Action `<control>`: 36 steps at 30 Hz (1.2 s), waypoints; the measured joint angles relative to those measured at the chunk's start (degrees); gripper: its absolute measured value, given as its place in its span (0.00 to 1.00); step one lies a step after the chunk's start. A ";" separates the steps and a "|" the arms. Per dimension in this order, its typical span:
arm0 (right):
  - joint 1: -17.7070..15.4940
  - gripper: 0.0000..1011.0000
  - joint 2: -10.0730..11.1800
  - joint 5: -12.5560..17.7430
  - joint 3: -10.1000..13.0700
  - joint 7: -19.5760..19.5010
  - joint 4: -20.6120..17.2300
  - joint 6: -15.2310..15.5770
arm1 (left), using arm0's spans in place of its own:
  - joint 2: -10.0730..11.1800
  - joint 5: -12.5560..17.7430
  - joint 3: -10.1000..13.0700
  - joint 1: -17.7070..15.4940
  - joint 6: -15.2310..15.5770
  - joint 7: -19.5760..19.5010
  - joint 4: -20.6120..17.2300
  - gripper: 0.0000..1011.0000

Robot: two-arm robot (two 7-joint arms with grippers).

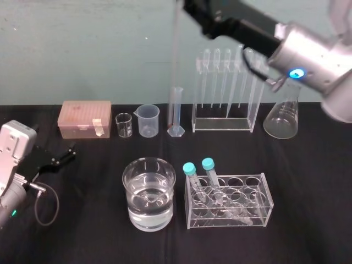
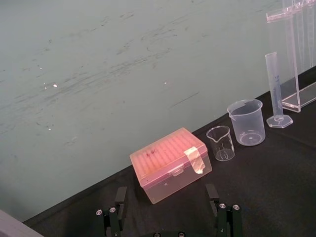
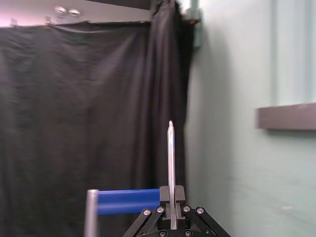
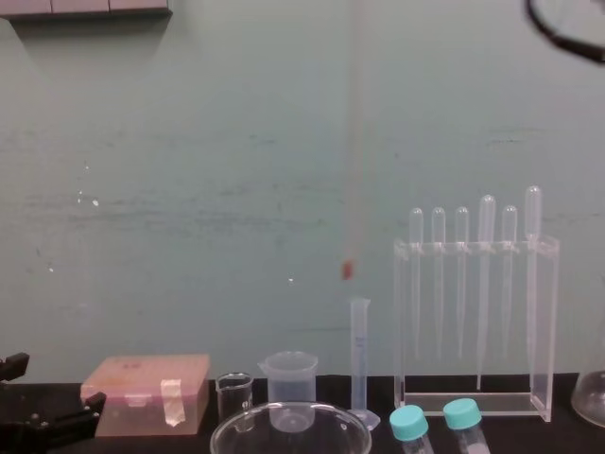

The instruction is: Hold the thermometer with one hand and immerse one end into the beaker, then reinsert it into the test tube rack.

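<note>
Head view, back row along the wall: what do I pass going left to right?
Pink tip box → tiny glass beaker → plastic beaker → graduated cylinder → test tube rack with pipettes → conical flask. Right end effector holds the thermometer raised above this row; left end effector rests at far left.

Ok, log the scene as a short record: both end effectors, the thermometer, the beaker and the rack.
right end effector: raised high, shut on the thermometer
thermometer: hanging upright in the air, red tip down, out of the rack, not in the beaker
beaker: at the table's front, partly filled with clear liquid
test tube rack: at the back, holding pipettes
left end effector: low at the table's left, open, holding nothing
</note>
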 joint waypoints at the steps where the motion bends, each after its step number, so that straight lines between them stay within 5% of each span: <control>1: 0.27 0.05 -0.45 0.30 -0.57 0.55 0.37 0.23 | 0.00 0.00 0.00 0.00 0.00 0.00 0.00 1.00; 10: 2.29 0.06 -4.31 1.20 -7.31 4.80 6.23 1.16 | 0.00 0.00 0.00 0.00 0.00 0.00 0.00 1.00; 17: 2.39 0.05 -6.09 -2.19 -11.42 6.07 13.15 -2.88 | 0.00 0.00 0.00 0.00 0.00 0.00 0.00 1.00; 36: -1.00 0.06 -7.72 -7.83 -13.60 8.32 20.42 -8.21 | 0.00 0.00 0.00 0.00 0.00 0.00 0.00 1.00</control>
